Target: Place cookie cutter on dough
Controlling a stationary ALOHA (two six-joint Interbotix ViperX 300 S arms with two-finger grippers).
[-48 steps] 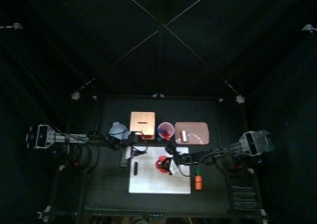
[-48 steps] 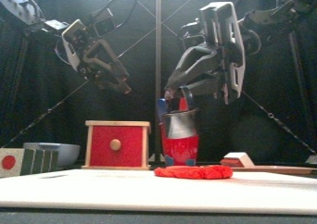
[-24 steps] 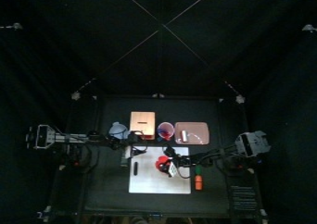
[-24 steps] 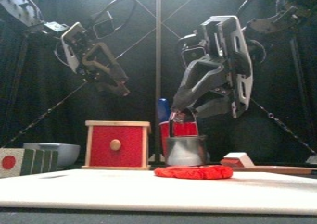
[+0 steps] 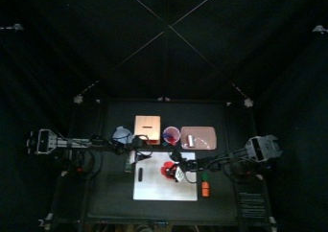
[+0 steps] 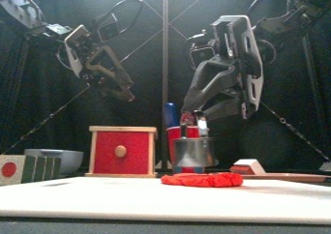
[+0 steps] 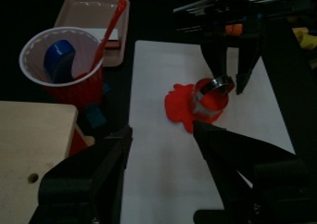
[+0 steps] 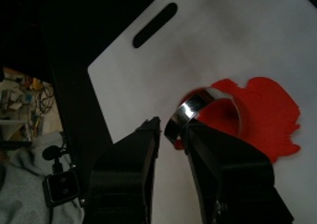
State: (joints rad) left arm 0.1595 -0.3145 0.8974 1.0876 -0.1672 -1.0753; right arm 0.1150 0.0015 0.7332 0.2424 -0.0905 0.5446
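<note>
Red dough (image 7: 188,105) on white board (image 7: 235,186) | metal cutter (image 7: 213,91) hangs above dough | my right gripper (image 7: 228,77): jaws apart around cutter | my left gripper (image 6: 126,90): raised aside, jaws apart

bare white board (image 7: 148,163) beside dough (image 7: 186,105), red cup (image 7: 59,63) flanking

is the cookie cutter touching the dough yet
Not yet: the front view shows the cookie cutter held above the dough, a gap under its base.
</note>
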